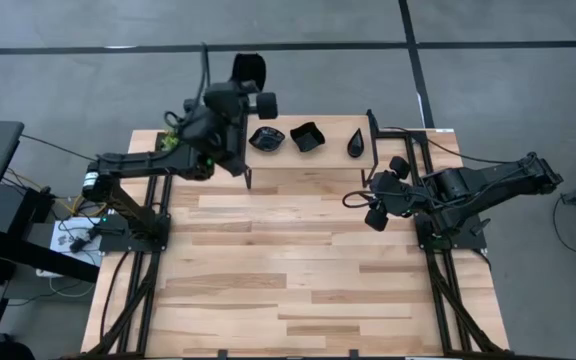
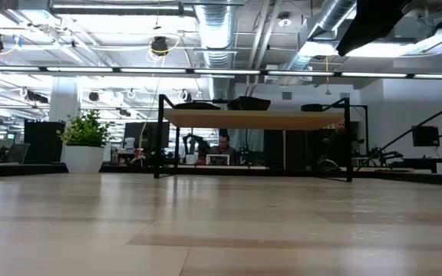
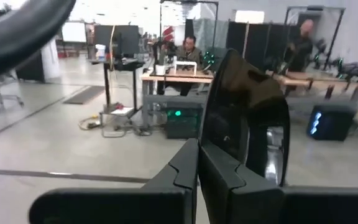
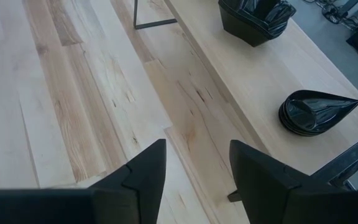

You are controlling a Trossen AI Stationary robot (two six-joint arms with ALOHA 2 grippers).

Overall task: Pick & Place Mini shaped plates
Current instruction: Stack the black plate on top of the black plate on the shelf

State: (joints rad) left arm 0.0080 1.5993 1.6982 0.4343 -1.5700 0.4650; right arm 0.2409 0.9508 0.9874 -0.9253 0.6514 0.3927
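Pinched between my left gripper's (image 3: 197, 163) closed fingers, one black plate (image 3: 247, 124) stands on edge above the shelf's (image 1: 328, 160) far side; my right gripper (image 4: 196, 163) hangs open near the teardrop stack (image 4: 316, 112).

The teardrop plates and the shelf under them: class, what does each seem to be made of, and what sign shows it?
Teardrop plates: glossy black, probably plastic or glazed ceramic; bright highlights run along the stacked rims, though the look alone leaves the material open.
Shelf: pale wood board, matte, with visible grain streaks, on thin dark legs that look like metal.
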